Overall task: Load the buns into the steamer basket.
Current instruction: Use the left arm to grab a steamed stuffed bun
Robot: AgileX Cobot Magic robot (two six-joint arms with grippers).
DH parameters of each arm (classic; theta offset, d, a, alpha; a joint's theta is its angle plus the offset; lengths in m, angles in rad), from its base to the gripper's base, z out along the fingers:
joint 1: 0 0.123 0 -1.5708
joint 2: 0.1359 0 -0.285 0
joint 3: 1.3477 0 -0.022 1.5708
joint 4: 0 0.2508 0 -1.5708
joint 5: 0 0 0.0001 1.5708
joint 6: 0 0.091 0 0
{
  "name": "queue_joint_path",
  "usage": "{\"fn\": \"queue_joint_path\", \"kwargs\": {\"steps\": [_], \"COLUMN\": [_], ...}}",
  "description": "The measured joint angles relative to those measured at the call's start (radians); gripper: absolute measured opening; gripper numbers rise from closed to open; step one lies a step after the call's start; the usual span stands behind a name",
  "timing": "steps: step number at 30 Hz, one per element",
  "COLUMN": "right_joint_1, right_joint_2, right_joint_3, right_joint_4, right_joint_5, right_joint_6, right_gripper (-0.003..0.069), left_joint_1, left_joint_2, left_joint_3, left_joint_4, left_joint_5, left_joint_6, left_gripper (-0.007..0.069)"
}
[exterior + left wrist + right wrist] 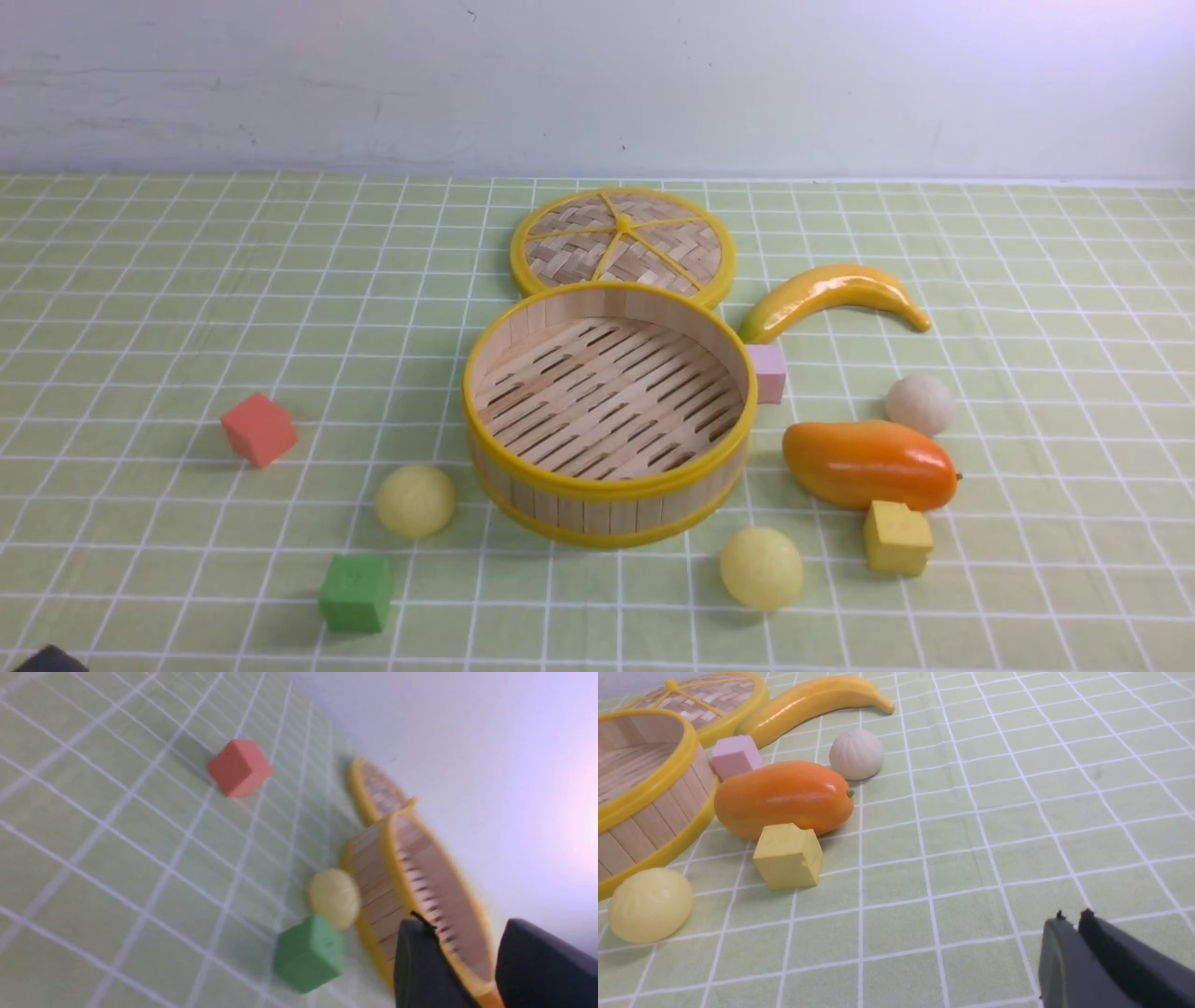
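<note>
The steamer basket [607, 485], round bamboo with yellow rims, stands mid-table with nothing inside. One pale yellow bun [415, 500] lies at its front left, another [761, 567] at its front right, and an off-white pleated bun [920, 404] sits to the right behind the mango. My left gripper [467, 926] is open and holds nothing, off the near left of the basket [373, 877] and the left bun [333, 897]; only a dark corner of it shows in the front view. My right gripper [1071, 914] is shut and holds nothing, low over the cloth, apart from the front-right bun [650, 904] and the pleated bun [856, 755].
The woven lid [623, 241] lies flat behind the basket. A banana [831, 291], pink cube [769, 372], orange mango [868, 464] and yellow cube [897, 537] crowd the basket's right side. A red cube [259, 428] and a green cube [357, 593] lie on its left.
</note>
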Motion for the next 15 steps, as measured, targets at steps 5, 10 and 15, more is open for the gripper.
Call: {"fn": "queue_joint_path", "kwargs": {"steps": [5, 10, 15], "right_joint_1": [0.0, 0.0, 0.0], "right_joint_2": [0.0, 0.0, 0.0], "right_joint_3": [0.0, 0.0, 0.0], "right_joint_4": [0.0, 0.0, 0.0], "right_joint_5": [0.0, 0.0, 0.0], "right_joint_6": [0.0, 0.0, 0.0], "right_gripper": [0.0041, 0.0041, 0.0043], "left_joint_1": [0.0, -0.001, -0.001], "left_joint_2": [0.0, 0.0, 0.207], "left_joint_3": [0.0, -0.113, -0.412], "left_joint_4": [-0.089, -0.066, 0.0], "left_joint_5": [-0.121, -0.026, 0.365], "left_joint_6": [-0.064, -0.041, 0.087], "left_gripper": [0.0232, 0.0123, -0.0013]}}
